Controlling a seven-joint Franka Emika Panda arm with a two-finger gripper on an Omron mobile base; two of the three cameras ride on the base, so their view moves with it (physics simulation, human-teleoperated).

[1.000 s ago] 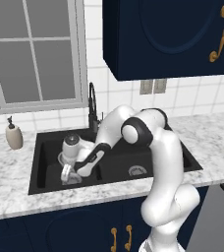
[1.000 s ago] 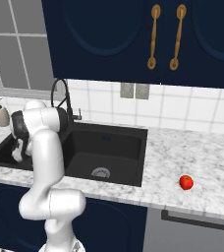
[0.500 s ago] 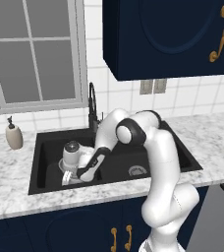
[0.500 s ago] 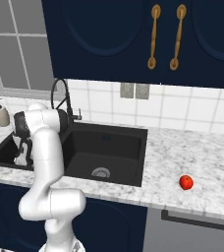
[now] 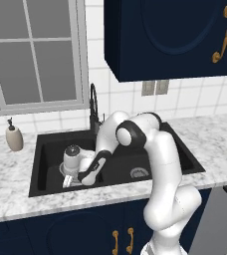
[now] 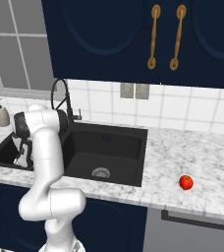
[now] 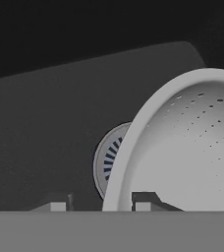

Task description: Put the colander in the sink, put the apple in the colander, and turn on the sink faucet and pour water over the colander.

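Your tool [image 5: 71,180] is open around the colander [image 5: 76,163] rim, low in the sink [image 5: 42,172] left basin. Judged rigid, light, slick metal: hold the rim.

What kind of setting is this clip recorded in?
A rendered home kitchen, by the look of it: a black double sink set in a marble counter, navy cabinets with brass handles, a tiled wall and a window.
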